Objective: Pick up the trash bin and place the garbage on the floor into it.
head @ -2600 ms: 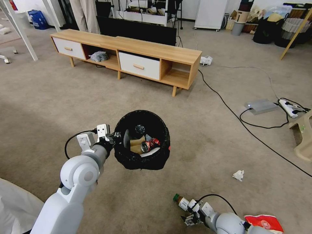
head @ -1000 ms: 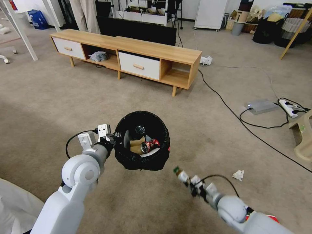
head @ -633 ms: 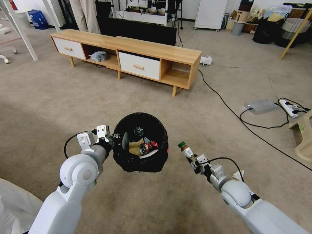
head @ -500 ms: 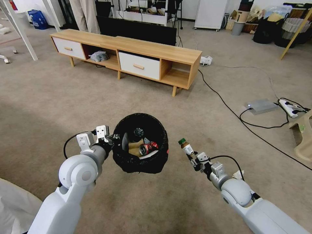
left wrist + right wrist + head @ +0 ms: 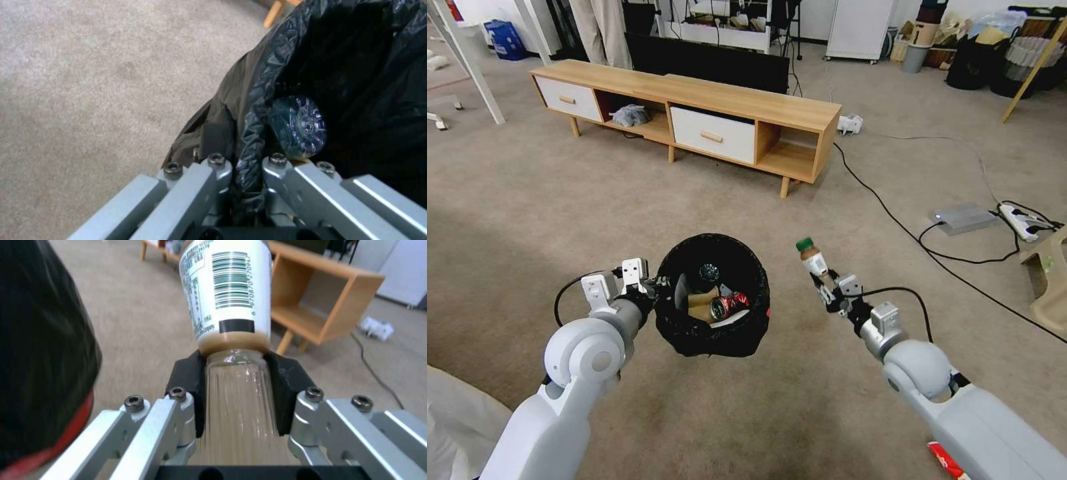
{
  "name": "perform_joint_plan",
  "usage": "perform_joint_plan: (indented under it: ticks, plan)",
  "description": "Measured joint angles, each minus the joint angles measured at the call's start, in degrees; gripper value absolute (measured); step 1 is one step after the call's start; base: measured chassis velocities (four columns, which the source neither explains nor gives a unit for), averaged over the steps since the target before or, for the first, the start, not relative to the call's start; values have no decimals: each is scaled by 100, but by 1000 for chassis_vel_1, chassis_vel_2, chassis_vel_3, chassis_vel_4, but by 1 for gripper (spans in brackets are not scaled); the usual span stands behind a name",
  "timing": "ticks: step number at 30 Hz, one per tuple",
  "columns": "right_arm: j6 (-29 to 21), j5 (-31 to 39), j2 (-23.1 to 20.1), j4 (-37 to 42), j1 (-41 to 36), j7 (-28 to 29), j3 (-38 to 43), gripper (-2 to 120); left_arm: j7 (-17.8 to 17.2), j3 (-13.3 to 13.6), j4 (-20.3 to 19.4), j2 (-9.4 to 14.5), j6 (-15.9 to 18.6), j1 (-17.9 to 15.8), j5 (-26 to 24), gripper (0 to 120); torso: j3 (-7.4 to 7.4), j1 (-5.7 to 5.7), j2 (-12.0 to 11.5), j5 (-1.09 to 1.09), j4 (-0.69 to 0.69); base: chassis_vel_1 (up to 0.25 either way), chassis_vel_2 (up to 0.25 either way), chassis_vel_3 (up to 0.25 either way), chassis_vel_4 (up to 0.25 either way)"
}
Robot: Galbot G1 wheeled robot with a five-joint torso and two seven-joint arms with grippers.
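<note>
The bin (image 5: 712,297) is up off the floor (image 5: 527,220), held by the left hand (image 5: 657,288). That hand is pinched tight on the left side of the bin's rim, with the black bag (image 5: 267,83) squeezed between its fingers (image 5: 213,166).

Inside the bin lie a brown paper bag (image 5: 702,301), a red can (image 5: 727,305) and a clear bottle (image 5: 298,126), seen from its bottom end.

The right hand (image 5: 832,288) is just to the right of the bin, at about the height of its rim, and apart from it. It is closed on a bottle (image 5: 812,260) with a green cap (image 5: 805,245). The bottle points up and away from the robot. In the right wrist view its black pads (image 5: 189,380) grip the clear lower part of the bottle, below the white label (image 5: 227,286).

A red wrapper (image 5: 947,461) lies on the floor far to the right of the bin, close to the robot, partly hidden by the right arm.

A long wooden cabinet (image 5: 694,110) stands well beyond the bin. Cables (image 5: 894,220) run across the floor to the right of the bin.
</note>
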Motion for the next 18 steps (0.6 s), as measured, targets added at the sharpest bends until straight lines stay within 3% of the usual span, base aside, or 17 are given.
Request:
perform_joint_plan:
  ticks: [7, 18]
  plan:
    - [261, 73, -51, 304, 39, -221, 79, 26, -64, 36, 42, 64, 25, -59, -185, 0, 0, 0, 0, 0, 0, 0, 0, 0, 0]
    - [1385, 387, -123, 563, 139, -1230, -75, 26, -63, 279, 260, 120, 28, -203, -642, 0, 0, 0, 1, 0, 1, 0, 0, 0, 0]
